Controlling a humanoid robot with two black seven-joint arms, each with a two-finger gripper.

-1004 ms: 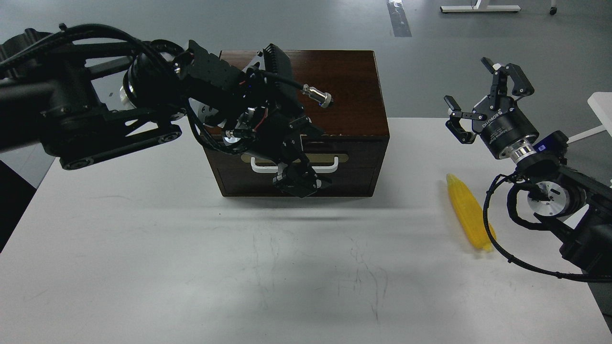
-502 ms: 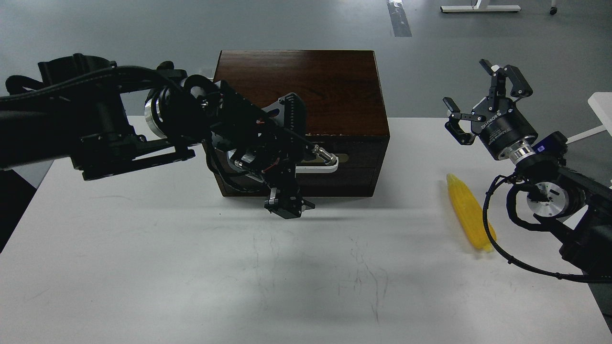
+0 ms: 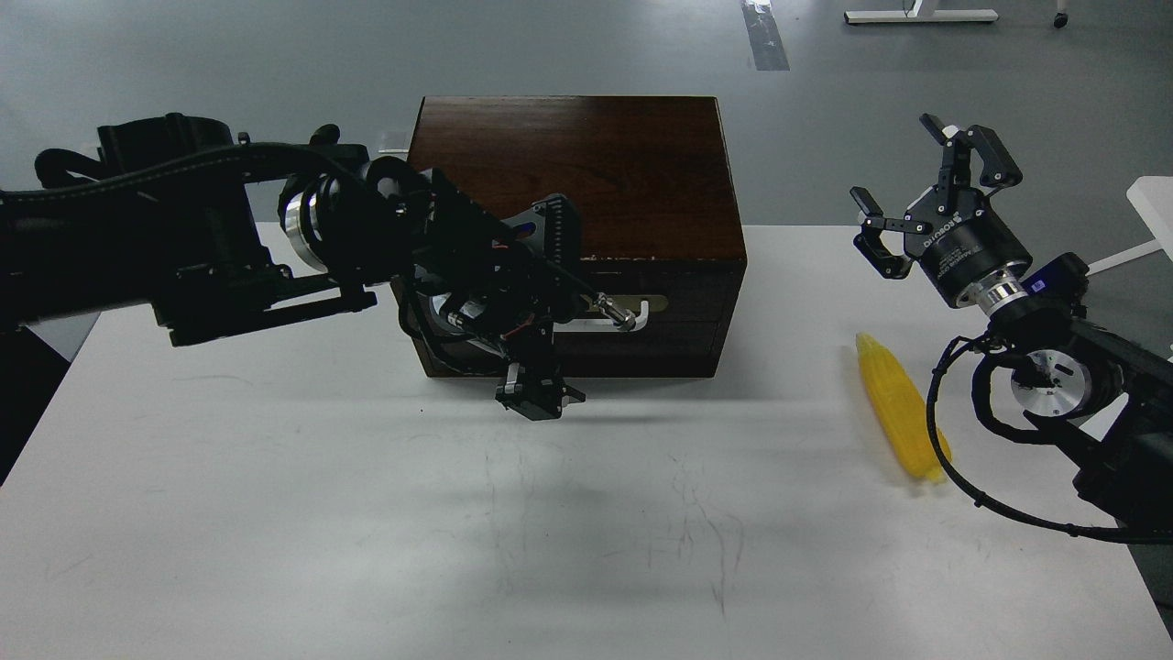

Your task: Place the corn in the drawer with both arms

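Observation:
The bright-yellow corn (image 3: 898, 408) lies on the white table at the right, lengthwise front to back. The dark brown wooden box (image 3: 568, 165) stands at the table's back middle. Its drawer (image 3: 660, 344) is shut, and its white handle (image 3: 637, 316) is partly hidden by my left arm. My left gripper (image 3: 534, 392) points down in front of the drawer's left half, just below the handle and above the table; it is dark and its fingers cannot be told apart. My right gripper (image 3: 916, 174) is open and empty, raised above and behind the corn, apart from it.
The white table (image 3: 275, 504) stretches in front of the box. A black cable (image 3: 953, 467) of my right arm hangs beside the corn's near end. The table's right edge is close to the corn. A white object (image 3: 1155, 202) sits at the far right edge.
My left gripper has moved toward the drawer handle, dropping down and a little left in front of the box, with the arm swung lower. The drawer, the corn and the right arm stay put.

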